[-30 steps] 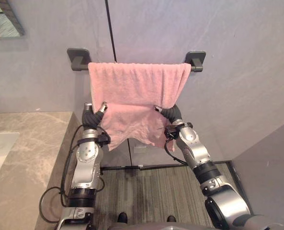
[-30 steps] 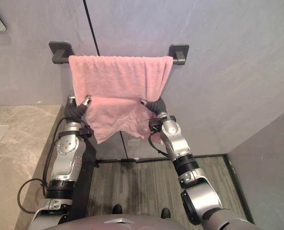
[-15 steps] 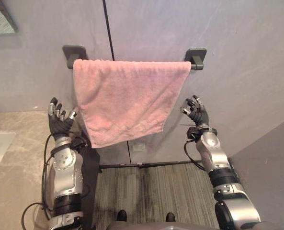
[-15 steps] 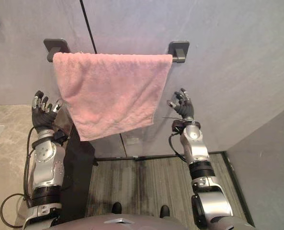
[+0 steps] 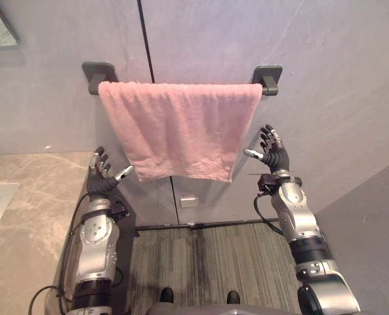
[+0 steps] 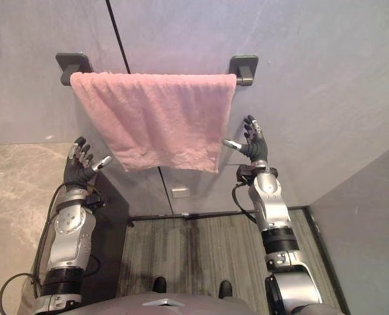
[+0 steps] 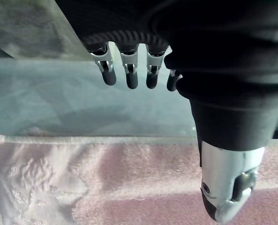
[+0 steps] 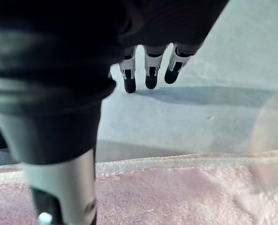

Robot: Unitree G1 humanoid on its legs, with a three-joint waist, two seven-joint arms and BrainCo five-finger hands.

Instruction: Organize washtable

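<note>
Left hand (image 5: 101, 177): your fingers are spread and hold nothing, with the thumb just beside the towel's lower left corner.
Right hand (image 5: 271, 152): also spread and empty, just off the towel's right edge, higher up.
Towel (image 5: 181, 134): draped over the rail (image 5: 265, 84), long axis along the wall, hanging between your hands.
Room: the counter (image 5: 23, 197) crowds your left; a wall stands close on your right.

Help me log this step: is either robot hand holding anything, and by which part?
Nothing is held. The left robot hand and right robot hand are open, flanking the hanging pink towel without gripping it.
</note>
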